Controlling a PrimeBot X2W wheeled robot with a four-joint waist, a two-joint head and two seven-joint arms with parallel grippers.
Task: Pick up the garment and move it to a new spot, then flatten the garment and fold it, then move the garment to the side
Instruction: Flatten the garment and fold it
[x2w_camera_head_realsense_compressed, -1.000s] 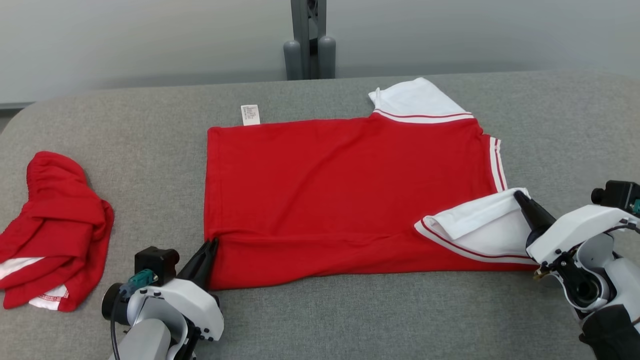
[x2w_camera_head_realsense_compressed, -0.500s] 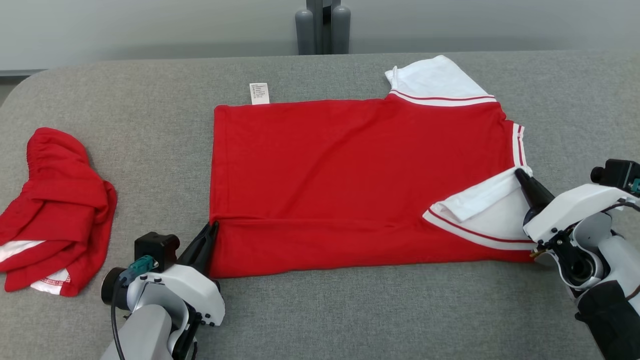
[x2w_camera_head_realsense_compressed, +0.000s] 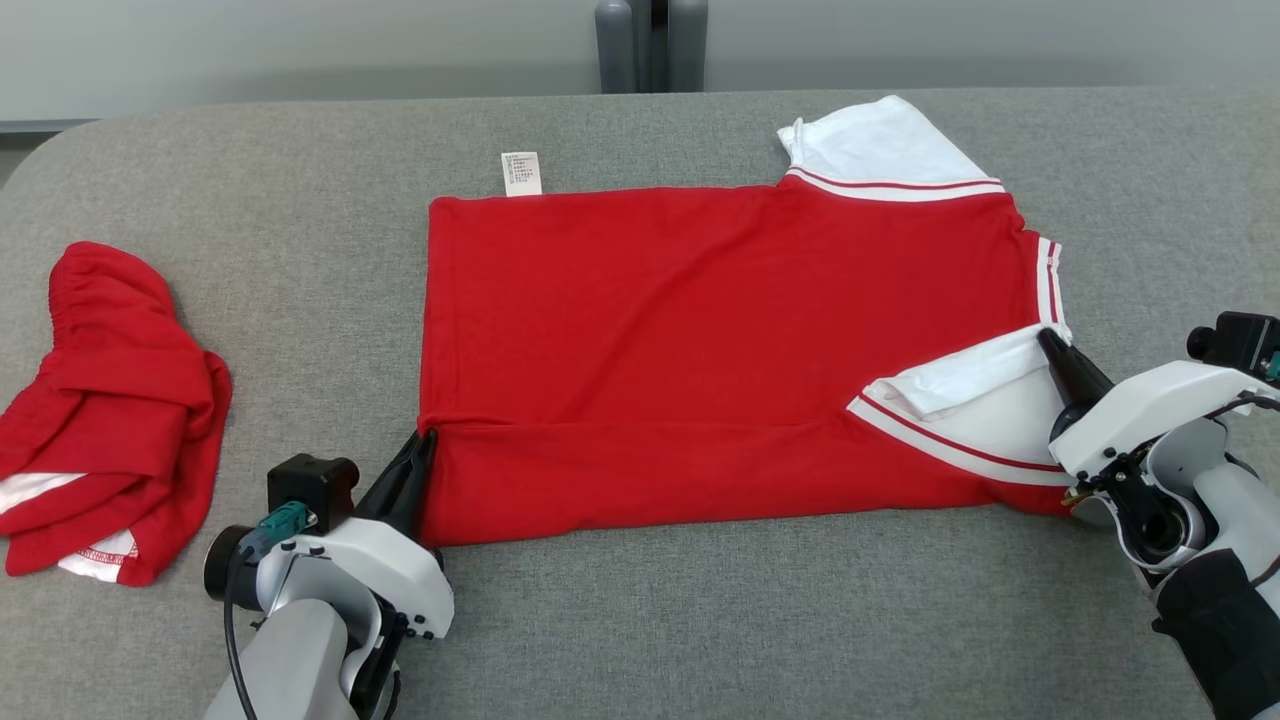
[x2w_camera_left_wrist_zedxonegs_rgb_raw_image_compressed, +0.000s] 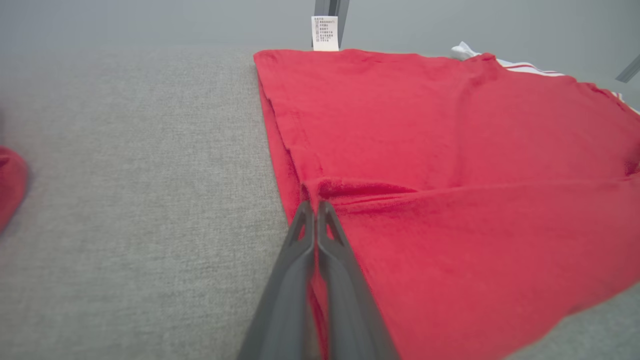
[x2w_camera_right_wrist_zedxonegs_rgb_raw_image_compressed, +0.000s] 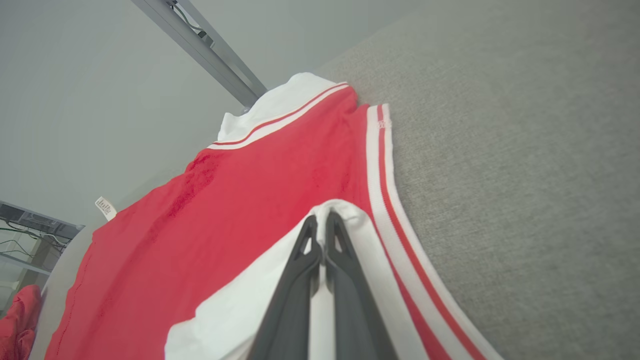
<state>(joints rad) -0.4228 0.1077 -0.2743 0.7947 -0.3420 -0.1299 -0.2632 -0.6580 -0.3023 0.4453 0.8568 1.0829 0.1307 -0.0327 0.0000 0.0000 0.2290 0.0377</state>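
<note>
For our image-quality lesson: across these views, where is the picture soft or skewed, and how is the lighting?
Head view: even soft light, sharp, faint shadow under the near edge of the red shirt. Left wrist view: the left gripper blurs toward the bottom edge; the care label is fairly crisp. Right wrist view: the right gripper is likewise soft low down, and the table looks tilted.

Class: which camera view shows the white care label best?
The left wrist view: the care label appears largest, printed lines visible. The head view shows the label smaller; in the right wrist view the label is tiny and tilted.
</note>
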